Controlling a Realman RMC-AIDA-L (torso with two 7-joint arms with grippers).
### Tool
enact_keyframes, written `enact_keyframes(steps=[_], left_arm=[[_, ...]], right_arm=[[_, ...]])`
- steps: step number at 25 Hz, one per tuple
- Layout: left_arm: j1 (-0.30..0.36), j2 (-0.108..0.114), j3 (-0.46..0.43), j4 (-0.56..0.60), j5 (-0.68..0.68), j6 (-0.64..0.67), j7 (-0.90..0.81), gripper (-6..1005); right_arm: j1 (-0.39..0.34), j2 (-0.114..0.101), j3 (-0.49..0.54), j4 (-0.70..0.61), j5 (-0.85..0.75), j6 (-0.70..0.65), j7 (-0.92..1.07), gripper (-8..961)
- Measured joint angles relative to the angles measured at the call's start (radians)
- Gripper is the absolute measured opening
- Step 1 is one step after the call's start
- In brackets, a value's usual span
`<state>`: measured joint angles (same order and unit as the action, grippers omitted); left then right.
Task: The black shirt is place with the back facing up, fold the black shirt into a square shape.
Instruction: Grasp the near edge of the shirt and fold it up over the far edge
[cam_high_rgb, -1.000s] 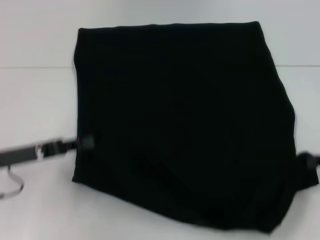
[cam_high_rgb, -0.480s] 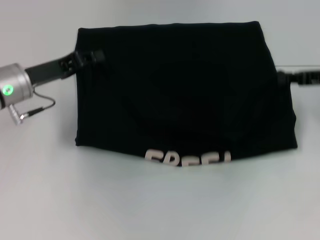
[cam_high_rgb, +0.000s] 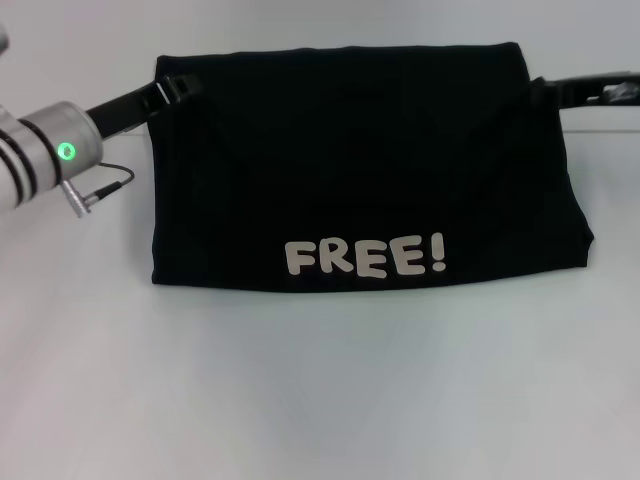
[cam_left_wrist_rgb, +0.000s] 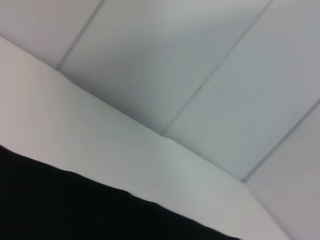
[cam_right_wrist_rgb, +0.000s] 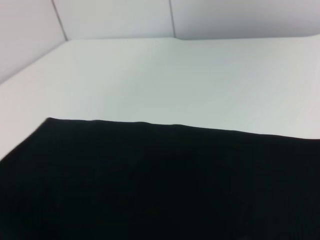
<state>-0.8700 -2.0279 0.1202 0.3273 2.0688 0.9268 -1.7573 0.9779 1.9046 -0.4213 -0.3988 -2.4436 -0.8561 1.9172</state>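
The black shirt (cam_high_rgb: 360, 150) lies on the white table as a wide folded rectangle, with its white "FREE!" print (cam_high_rgb: 365, 257) facing up near the front edge. My left gripper (cam_high_rgb: 185, 88) is at the shirt's far left corner, shut on the fabric. At the far right corner my right gripper (cam_high_rgb: 538, 92) is likewise shut on the cloth. The left wrist view shows only a black shirt edge (cam_left_wrist_rgb: 75, 210), and the right wrist view shows the shirt's flat surface (cam_right_wrist_rgb: 160, 185); neither shows fingers.
The white table (cam_high_rgb: 320, 390) stretches bare in front of the shirt and to both sides. A grey wall (cam_left_wrist_rgb: 200, 60) rises behind the table's far edge. The left arm's silver wrist (cam_high_rgb: 45, 160), with a green light and a cable, hovers left of the shirt.
Both grippers have carried the shirt's near edge up and over towards the far edge. The fold now lies flatter, and the "FREE!" print has come fully into view.
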Motion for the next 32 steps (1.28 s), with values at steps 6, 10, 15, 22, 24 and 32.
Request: enact_keyframes(steps=[6, 10, 15, 22, 24, 32], left_arm=[[-0.014, -0.056, 0.003, -0.023, -0.038, -0.171, 0.135, 102], [-0.020, -0.082, 0.002, -0.044, -0.057, -0.244, 0.229, 104], [-0.021, -0.103, 0.001, -0.047, -0.087, -0.282, 0.291, 106], [-0.021, -0.112, 0.017, -0.048, -0.089, -0.269, 0.301, 110], [-0.021, -0.114, 0.035, -0.047, -0.089, -0.256, 0.302, 111], [-0.007, -0.101, 0.041, -0.019, -0.085, -0.123, 0.288, 238]], right_arm=[[-0.004, 0.035, -0.005, 0.086, 0.051, 0.163, -0.095, 86], [-0.009, 0.054, -0.005, 0.120, 0.057, 0.239, -0.144, 86], [-0.019, 0.081, -0.007, 0.138, 0.061, 0.284, -0.191, 87], [-0.031, 0.106, -0.007, 0.131, 0.062, 0.304, -0.201, 87], [-0.036, 0.107, -0.007, 0.130, 0.061, 0.299, -0.198, 87], [-0.087, 0.134, -0.040, -0.007, 0.060, 0.169, -0.170, 234]])
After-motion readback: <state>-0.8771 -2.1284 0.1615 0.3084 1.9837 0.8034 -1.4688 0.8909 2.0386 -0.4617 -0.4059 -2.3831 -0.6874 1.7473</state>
